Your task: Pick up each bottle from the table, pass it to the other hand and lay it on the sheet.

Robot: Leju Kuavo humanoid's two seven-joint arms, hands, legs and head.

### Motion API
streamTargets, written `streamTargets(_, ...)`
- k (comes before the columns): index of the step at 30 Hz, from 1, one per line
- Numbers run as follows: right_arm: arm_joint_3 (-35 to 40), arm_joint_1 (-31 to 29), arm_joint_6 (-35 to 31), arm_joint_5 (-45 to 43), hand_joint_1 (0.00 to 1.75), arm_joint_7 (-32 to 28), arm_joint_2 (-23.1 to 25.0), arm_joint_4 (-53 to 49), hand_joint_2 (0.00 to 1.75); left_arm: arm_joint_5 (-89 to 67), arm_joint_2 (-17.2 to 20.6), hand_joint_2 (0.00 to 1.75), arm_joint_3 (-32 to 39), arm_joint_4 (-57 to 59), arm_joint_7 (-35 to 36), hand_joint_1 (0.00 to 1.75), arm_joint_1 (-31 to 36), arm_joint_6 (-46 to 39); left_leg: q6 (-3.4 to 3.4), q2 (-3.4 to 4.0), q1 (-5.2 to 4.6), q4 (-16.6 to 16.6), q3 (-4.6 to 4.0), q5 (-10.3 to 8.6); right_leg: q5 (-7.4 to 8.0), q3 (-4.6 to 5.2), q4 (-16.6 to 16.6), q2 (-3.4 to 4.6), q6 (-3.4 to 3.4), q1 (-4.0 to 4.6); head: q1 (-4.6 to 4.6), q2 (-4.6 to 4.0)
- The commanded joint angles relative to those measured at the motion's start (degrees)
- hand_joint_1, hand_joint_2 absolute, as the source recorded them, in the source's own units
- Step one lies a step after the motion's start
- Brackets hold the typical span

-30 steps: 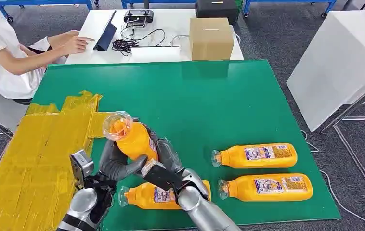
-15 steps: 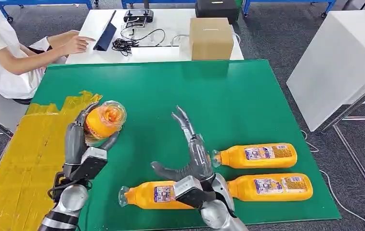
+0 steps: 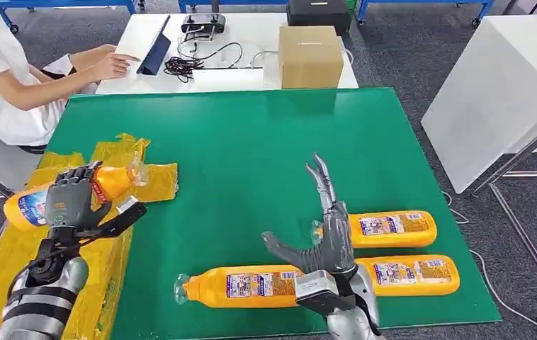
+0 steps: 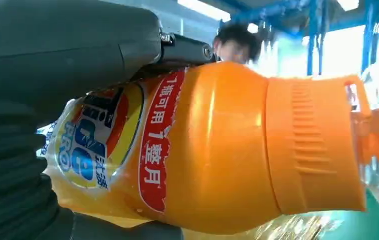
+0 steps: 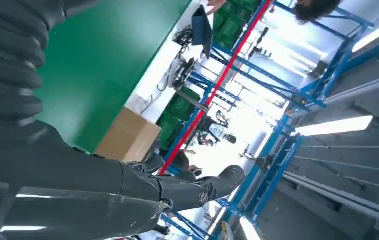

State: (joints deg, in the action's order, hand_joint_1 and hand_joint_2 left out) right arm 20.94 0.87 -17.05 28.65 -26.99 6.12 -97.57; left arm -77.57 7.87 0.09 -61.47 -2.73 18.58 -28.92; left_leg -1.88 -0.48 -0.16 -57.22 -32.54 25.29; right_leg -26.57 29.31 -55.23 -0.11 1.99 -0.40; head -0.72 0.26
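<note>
Your left robot hand (image 3: 69,200) grasps a bottle (image 3: 67,193) over the yellow sheet (image 3: 10,262); your right robot hand (image 3: 322,244) is released, holding nothing.

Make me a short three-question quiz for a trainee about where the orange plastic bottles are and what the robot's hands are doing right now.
1. True or false: the left hand holds an orange plastic bottle over the crinkled yellow sheet.
2. How many orange bottles lie on the green table mat?
3. The right hand is: A) gripping a bottle, B) open above the mat, C) pressing the brown cardboard box.

Key: 1 true; 2 three, the nearest bottle, the far right bottle and the near right bottle; 3 B.
</note>
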Motion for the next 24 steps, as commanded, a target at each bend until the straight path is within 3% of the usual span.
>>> streamTargets(1, 1.37, -4.59, 3.67, 3.28, 0.00, 4.76, -4.04, 8.57, 1.75, 1.82, -0.53, 1.75, 1.81, 29.28, -1.23, 1.75, 6.88, -0.50, 0.06, 0.05, 0.03, 0.14, 0.24, 0.00, 0.04, -0.28, 0.19, 0.04, -0.01, 0.03, -0.02, 0.00)
streamTargets(8, 2.54, -5.59, 4.12, 5.12, 0.00, 5.99, -4.54, 10.82, 1.75, 2.33, -1.09, 1.75, 2.01, 31.55, -1.68, 1.75, 7.03, 0.22, 0.10, -0.01, 0.01, 0.09, 0.16, 0.00, 0.03, -0.21, 0.14, -0.01, -0.04, 0.04, -0.02, 0.00)
streamTargets(12, 5.08, -7.39, 5.57, 7.64, 0.00, 7.87, -5.11, 14.60, 1.75, 3.05, -3.60, 1.75, 1.53, 34.02, -2.19, 1.75, 5.99, 0.98, 0.06, 0.02, -0.06, 0.12, 0.34, 0.00, 0.04, -0.34, 0.12, 0.02, -0.02, -0.02, 0.00, 0.00)
streamTargets(13, 6.23, -8.17, 5.99, 8.71, 0.00, 8.26, -5.22, 15.91, 1.75, 3.39, -4.56, 1.75, 1.55, 35.00, -2.54, 0.07, 6.01, 0.55, 0.10, 0.09, -0.03, 0.21, 0.40, -0.05, 0.11, -0.39, 0.22, 0.08, -0.04, 0.02, 0.00, 0.00)
streamTargets(14, 6.91, -8.60, 6.17, 9.04, 0.00, 8.33, -5.32, 16.57, 1.75, 3.34, -5.09, 1.75, 1.40, 35.41, -2.58, 0.00, 6.09, -0.26, 0.07, 0.07, -0.06, 0.21, 0.45, -0.05, 0.10, -0.42, 0.20, 0.07, -0.03, -0.01, 0.02, 0.00)
streamTargets(24, 7.23, -8.62, 6.16, 9.16, 0.00, 8.37, -5.50, 16.41, 1.75, 3.35, -4.97, 1.75, 1.34, 35.58, -2.48, 0.00, 6.52, 0.02, 0.05, -0.20, -0.11, 0.15, 0.82, -0.03, 0.01, -0.82, 0.08, -0.17, -0.04, -0.07, 0.02, 0.00)
